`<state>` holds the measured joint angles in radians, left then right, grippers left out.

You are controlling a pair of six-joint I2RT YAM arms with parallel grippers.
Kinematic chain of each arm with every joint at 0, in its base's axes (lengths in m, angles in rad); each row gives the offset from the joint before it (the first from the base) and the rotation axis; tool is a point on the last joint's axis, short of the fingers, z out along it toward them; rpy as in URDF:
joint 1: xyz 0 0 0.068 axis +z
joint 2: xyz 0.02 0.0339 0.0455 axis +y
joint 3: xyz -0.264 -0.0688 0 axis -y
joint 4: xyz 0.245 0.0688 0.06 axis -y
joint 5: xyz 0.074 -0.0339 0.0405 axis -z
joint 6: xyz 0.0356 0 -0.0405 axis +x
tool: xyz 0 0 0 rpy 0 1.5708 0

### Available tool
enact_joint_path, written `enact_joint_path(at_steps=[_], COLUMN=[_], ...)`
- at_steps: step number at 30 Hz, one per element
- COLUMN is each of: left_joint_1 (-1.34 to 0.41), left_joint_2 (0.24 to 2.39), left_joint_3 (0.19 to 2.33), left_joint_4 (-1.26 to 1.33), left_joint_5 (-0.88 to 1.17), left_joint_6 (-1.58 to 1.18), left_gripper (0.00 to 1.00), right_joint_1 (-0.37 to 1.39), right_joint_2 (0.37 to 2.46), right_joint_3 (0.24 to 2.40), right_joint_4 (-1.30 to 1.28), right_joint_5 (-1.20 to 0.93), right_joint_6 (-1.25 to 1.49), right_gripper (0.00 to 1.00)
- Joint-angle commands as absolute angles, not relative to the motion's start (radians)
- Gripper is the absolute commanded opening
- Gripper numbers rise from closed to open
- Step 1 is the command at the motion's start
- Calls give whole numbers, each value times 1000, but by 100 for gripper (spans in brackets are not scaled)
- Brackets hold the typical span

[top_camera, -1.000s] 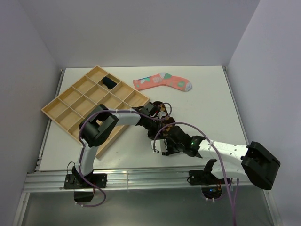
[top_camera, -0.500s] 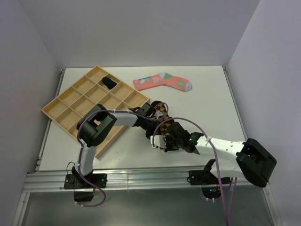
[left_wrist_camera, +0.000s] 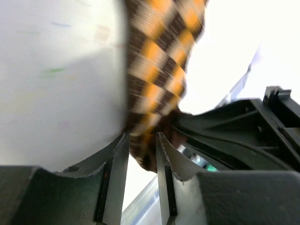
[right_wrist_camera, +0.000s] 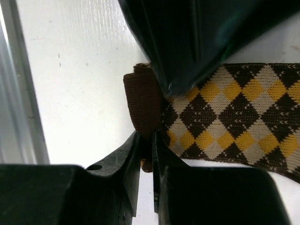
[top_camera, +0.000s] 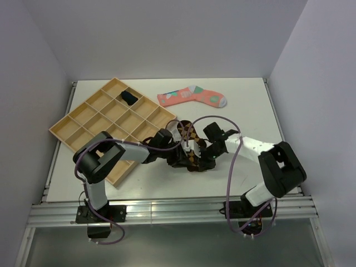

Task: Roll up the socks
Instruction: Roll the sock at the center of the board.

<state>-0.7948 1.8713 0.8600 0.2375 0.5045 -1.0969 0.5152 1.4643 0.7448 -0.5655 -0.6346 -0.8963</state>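
Observation:
The brown-and-orange diamond-patterned sock (top_camera: 189, 142) lies on the white table at the middle, between both grippers. My left gripper (top_camera: 179, 161) is partly open around its brown end, seen in the left wrist view (left_wrist_camera: 157, 89) with fabric between the fingers (left_wrist_camera: 117, 173). My right gripper (top_camera: 204, 160) is shut on the sock's brown cuff (right_wrist_camera: 143, 105); the patterned part (right_wrist_camera: 234, 112) runs right. The pink sock (top_camera: 192, 97) with teal and white patches lies flat at the back. The dark navy sock (top_camera: 128, 98) sits in a compartment of the wooden tray (top_camera: 89, 119).
The wooden tray with several compartments stands at the left. The left gripper's dark body (right_wrist_camera: 201, 37) hangs over the sock in the right wrist view. The table's front metal rail (top_camera: 167, 208) runs below the grippers.
The right arm has turned its gripper at the sock's right side. The left gripper has stayed at about the same height. The sock has shifted slightly toward the front.

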Motion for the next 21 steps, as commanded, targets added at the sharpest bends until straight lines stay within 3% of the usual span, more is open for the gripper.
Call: enact_joint_path(at_steps=[1, 11, 21], left_joint_1=[-793, -908, -1017], left_joint_2=[1809, 1612, 1654], left_joint_3=[770, 615, 594], left_joint_4=[388, 538, 854], left_joint_5=[269, -102, -92], left_joint_6=[-1166, -1066, -747], left_gripper=[35, 38, 34], right_joint_1=[471, 377, 341], right_joint_2=[1552, 1802, 1974], right_joint_3=[813, 1035, 1163], right_joint_4=[-785, -995, -1078], right_joint_5=[-747, -792, -749], right_joint_6=[-962, -966, -894], right_gripper=[5, 6, 7])
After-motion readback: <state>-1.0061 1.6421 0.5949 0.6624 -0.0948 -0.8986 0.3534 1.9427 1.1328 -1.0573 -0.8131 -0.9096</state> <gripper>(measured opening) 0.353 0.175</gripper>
